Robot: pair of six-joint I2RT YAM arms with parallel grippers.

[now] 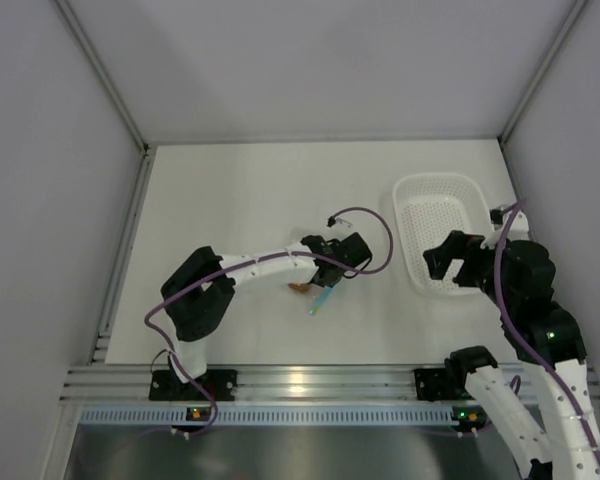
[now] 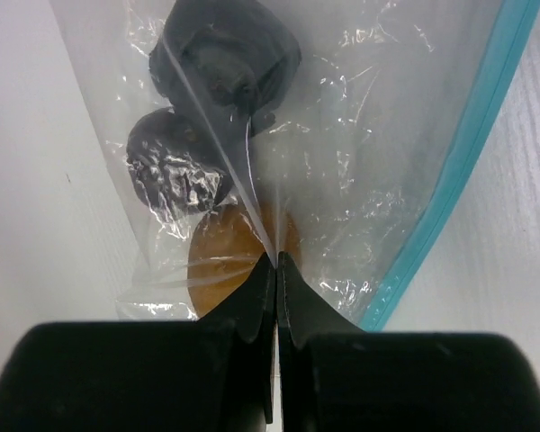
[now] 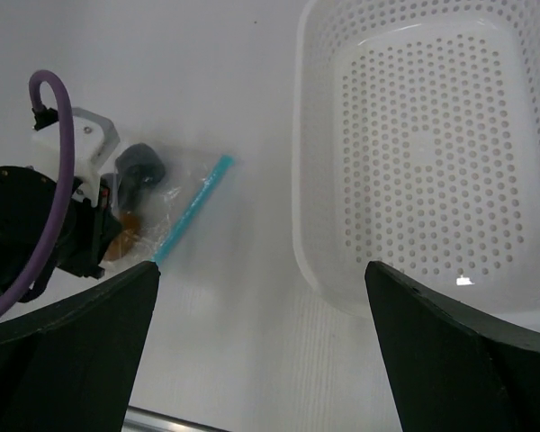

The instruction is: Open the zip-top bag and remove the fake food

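The zip-top bag (image 2: 369,162) lies on the white table, clear and crinkly, its light blue zip strip (image 2: 459,153) running down the right edge. Inside it sits the fake food: a purple-black piece (image 2: 225,58), a maroon-brown piece (image 2: 175,171) and an orange piece (image 2: 220,265). My left gripper (image 2: 276,259) is shut, pinching a fold of the bag's clear film just above the orange piece. From above, the left gripper (image 1: 332,268) covers most of the bag (image 1: 318,298). My right gripper (image 3: 261,297) hovers open and holds nothing, above the basket.
A white perforated basket (image 1: 440,215) stands at the right of the table, with nothing in it (image 3: 414,135). White walls enclose the table on three sides. A metal rail (image 1: 310,385) runs along the near edge by the arm bases.
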